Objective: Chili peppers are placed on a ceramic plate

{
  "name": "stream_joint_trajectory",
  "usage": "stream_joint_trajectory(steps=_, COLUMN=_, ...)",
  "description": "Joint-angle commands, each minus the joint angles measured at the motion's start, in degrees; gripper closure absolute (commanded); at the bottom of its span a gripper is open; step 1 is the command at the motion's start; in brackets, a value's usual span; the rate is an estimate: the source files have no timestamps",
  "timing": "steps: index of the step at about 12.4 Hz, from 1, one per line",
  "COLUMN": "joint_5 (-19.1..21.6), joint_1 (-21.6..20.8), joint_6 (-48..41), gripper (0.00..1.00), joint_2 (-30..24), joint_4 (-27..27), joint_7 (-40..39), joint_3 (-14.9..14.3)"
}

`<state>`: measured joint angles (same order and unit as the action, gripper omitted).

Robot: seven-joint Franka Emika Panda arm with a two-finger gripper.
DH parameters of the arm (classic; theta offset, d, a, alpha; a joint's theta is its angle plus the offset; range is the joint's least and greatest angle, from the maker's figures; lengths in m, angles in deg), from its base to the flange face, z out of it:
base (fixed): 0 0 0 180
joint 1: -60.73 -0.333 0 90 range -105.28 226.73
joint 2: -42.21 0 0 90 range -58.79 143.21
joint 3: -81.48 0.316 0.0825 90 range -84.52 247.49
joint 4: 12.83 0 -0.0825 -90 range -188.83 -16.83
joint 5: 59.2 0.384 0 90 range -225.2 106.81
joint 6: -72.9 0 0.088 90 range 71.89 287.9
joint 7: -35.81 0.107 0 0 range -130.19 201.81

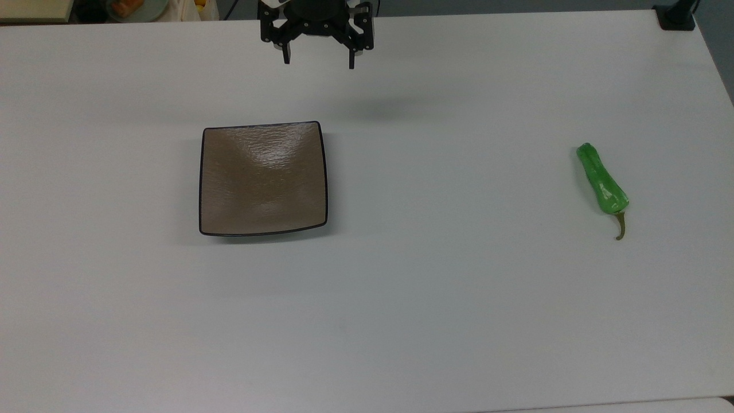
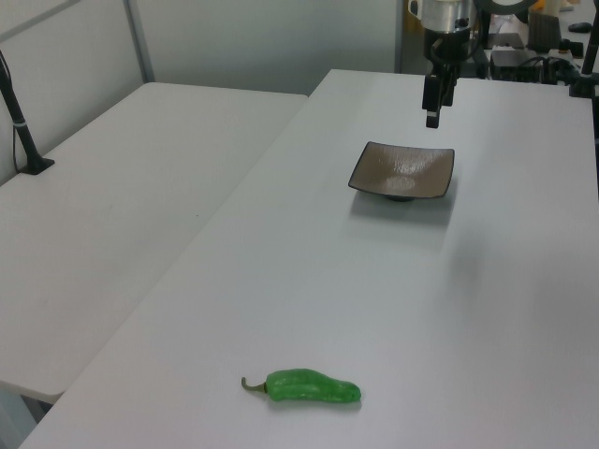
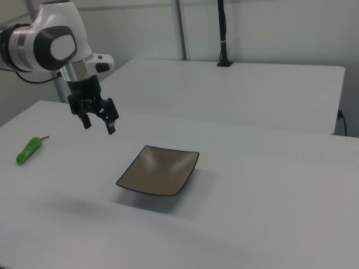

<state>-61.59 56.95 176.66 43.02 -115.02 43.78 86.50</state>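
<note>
A glossy green chili pepper with an olive stem lies on the white table at the top view's right, far from the plate; it also lies near the front edge in the left view and at the right view's left. The square brown ceramic plate with a thin black rim sits bare left of centre. My gripper hangs in the air beyond the plate's far edge, open, nothing between its fingers.
A second white table stands beside this one, with a black post clamped to it. Cluttered equipment stands behind the arm's base. A black clamp sits at the table's far right corner in the top view.
</note>
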Motion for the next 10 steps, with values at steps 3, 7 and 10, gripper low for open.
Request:
stream_joint_trajectory(steps=3, joint_5=1.34, joint_1=0.87, joint_6=0.83, gripper=0.0, joint_2=-1.51, joint_4=-0.73, joint_7=-1.38, joint_3=-0.36)
stream_joint_trajectory(steps=7, joint_5=1.34, joint_1=0.87, joint_6=0.83, gripper=0.0, joint_2=-1.42, joint_4=-0.73, joint_7=-1.47, joint_3=-0.28)
stream_joint_trajectory(steps=10, joint_5=1.34, joint_1=0.78, joint_6=1.01, gripper=0.0, joint_2=-1.42, joint_4=-0.82, joint_7=-4.26, joint_3=-0.28)
